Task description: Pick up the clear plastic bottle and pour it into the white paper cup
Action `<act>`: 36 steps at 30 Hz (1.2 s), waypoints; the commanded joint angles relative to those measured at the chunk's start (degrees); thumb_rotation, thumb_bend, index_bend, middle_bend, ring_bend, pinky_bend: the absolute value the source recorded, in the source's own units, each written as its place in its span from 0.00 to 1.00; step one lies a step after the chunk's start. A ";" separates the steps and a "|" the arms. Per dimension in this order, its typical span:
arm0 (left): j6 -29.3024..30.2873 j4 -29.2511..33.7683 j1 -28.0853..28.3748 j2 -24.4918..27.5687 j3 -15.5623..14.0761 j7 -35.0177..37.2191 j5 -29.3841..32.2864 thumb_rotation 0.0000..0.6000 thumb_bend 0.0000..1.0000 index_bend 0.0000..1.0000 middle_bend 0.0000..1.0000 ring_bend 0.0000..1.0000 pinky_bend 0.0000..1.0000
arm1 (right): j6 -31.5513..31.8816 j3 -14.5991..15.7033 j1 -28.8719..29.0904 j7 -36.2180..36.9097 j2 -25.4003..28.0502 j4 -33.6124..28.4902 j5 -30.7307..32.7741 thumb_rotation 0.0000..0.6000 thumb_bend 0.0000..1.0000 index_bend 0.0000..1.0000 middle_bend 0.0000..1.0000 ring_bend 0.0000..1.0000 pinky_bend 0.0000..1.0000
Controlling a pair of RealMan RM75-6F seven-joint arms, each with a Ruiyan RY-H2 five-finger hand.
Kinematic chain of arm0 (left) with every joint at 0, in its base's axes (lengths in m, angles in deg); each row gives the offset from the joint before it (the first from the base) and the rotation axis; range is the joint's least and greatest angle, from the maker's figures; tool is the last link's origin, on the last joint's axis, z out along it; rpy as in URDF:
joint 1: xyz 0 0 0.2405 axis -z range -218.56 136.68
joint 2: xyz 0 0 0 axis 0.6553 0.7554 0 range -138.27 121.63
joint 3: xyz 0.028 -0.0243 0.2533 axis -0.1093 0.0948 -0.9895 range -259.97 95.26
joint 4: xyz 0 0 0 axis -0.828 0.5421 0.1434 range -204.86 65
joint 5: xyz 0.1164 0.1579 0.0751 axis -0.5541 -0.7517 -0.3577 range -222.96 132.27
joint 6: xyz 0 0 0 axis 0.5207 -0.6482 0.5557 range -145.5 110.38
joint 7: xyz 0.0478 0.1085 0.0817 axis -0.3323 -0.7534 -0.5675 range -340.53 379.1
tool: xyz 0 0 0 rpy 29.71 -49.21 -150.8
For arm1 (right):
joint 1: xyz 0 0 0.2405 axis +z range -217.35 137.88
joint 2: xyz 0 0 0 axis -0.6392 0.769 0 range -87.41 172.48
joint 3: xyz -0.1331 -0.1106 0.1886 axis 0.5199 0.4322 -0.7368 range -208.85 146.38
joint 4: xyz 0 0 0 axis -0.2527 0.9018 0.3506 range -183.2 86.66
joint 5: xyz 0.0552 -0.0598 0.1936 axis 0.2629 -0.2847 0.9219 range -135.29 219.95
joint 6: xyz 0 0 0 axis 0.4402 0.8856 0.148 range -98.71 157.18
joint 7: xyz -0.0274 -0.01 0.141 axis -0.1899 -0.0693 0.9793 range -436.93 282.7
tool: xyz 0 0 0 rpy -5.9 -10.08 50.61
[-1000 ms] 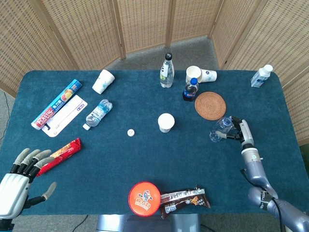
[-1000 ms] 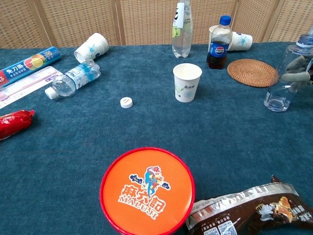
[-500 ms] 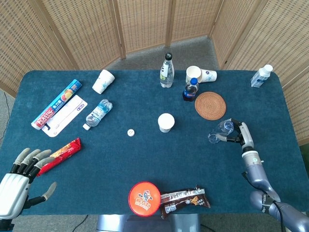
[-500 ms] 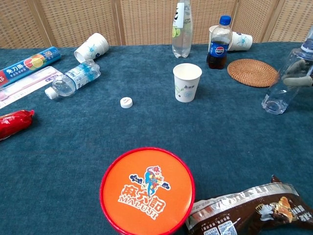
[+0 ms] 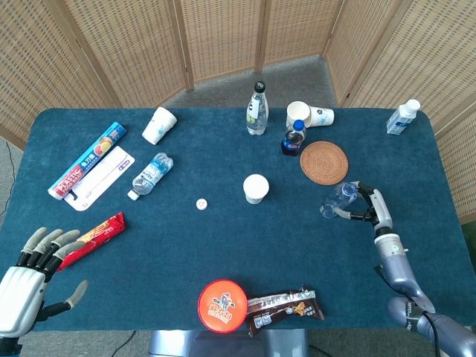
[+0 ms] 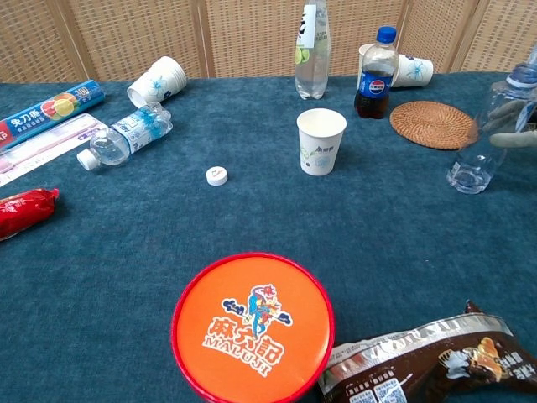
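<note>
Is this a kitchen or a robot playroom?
Probably a robot test room, not a kitchen: woven folding screens fence off a table with a blue cloth, scattered with bottles, paper cups and snacks for the robot's right hand to practise with.

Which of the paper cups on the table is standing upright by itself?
The white paper cup at the table's middle, mouth up. The paper cup near the back left lies tipped, and the other two cups huddle together behind the cola bottle.

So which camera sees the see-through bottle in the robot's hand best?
The head view: the whole clear bottle shows there, tilted, with the right hand and its fingers around it. The chest view shows the bottle bigger, but its top and most of the hand are cut off.
</note>
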 commanded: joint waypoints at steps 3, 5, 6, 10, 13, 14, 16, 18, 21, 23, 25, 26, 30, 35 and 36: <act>-0.06 -0.14 0.08 -0.03 0.04 0.24 -0.02 0.82 0.38 0.21 0.19 0.14 0.04 | -0.06 0.31 0.16 -0.28 0.52 -0.57 -0.13 1.00 0.13 0.35 0.36 0.28 0.19; -0.09 -0.19 0.11 -0.03 0.06 0.35 0.02 0.82 0.38 0.21 0.19 0.14 0.04 | -0.16 0.44 0.21 -0.31 0.81 -0.96 -0.11 1.00 0.13 0.33 0.35 0.27 0.18; -0.09 -0.23 0.12 -0.03 0.07 0.41 0.02 0.82 0.38 0.21 0.19 0.14 0.04 | -0.22 0.52 0.25 -0.38 0.94 -1.09 -0.14 1.00 0.13 0.32 0.34 0.26 0.18; -0.01 -0.37 0.16 -0.05 0.13 0.65 -0.04 0.81 0.38 0.21 0.19 0.14 0.04 | -0.32 0.94 0.43 -0.58 1.61 -1.81 -0.53 1.00 0.13 0.28 0.30 0.22 0.15; -0.02 -0.42 0.26 0.00 0.24 0.74 -0.04 0.81 0.38 0.21 0.19 0.14 0.04 | -0.28 1.19 0.58 -0.93 2.19 -2.34 -0.82 1.00 0.16 0.26 0.29 0.20 0.14; -0.03 -0.42 0.30 0.02 0.28 0.78 -0.03 0.82 0.38 0.21 0.19 0.14 0.04 | -0.29 1.30 0.61 -1.19 2.39 -2.49 -0.89 1.00 0.18 0.26 0.29 0.20 0.14; -0.01 -0.45 0.35 0.07 0.34 0.84 -0.05 0.82 0.38 0.21 0.19 0.14 0.04 | -0.38 1.77 0.61 -1.94 2.97 -2.96 -1.16 1.00 0.23 0.26 0.29 0.20 0.14; -0.01 -0.48 0.41 0.10 0.40 0.94 -0.04 0.82 0.38 0.21 0.19 0.14 0.04 | -0.57 2.28 0.61 -2.62 3.58 -3.47 -1.49 1.00 0.23 0.25 0.28 0.18 0.13; -0.13 -0.53 0.56 0.13 0.48 1.07 -0.06 0.82 0.38 0.21 0.19 0.14 0.04 | -0.69 2.69 0.64 -3.37 4.48 -4.26 -1.67 1.00 0.24 0.24 0.27 0.17 0.11; -0.24 -0.52 0.69 0.17 0.51 1.15 -0.15 0.82 0.38 0.21 0.19 0.14 0.04 | -1.01 2.96 0.79 -4.23 5.07 -4.53 -1.65 1.00 0.25 0.24 0.27 0.15 0.10; -0.23 -0.50 0.76 0.21 0.56 1.17 -0.24 0.82 0.38 0.21 0.19 0.14 0.04 | -1.13 3.20 0.74 -4.86 5.66 -5.01 -1.56 1.00 0.26 0.24 0.26 0.15 0.10; -0.20 -0.49 0.77 0.21 0.57 1.18 -0.29 0.82 0.38 0.21 0.19 0.14 0.04 | -1.09 3.23 0.70 -5.04 5.88 -5.21 -1.46 1.00 0.26 0.24 0.26 0.15 0.10; -0.16 -0.48 0.79 0.22 0.56 1.20 -0.42 0.81 0.38 0.21 0.19 0.14 0.04 | -1.09 3.53 0.64 -6.05 6.98 -5.93 -1.42 1.00 0.27 0.24 0.26 0.15 0.10; -0.10 -0.53 0.79 0.17 0.61 1.25 -0.31 0.81 0.38 0.21 0.19 0.14 0.04 | -1.47 4.06 0.66 -7.37 8.68 -7.01 -1.50 1.00 0.28 0.24 0.26 0.15 0.10; -0.08 -0.55 0.79 0.16 0.63 1.24 -0.29 0.81 0.38 0.21 0.19 0.14 0.04 | -1.53 4.21 0.65 -7.67 9.03 -7.17 -1.59 1.00 0.28 0.24 0.26 0.15 0.10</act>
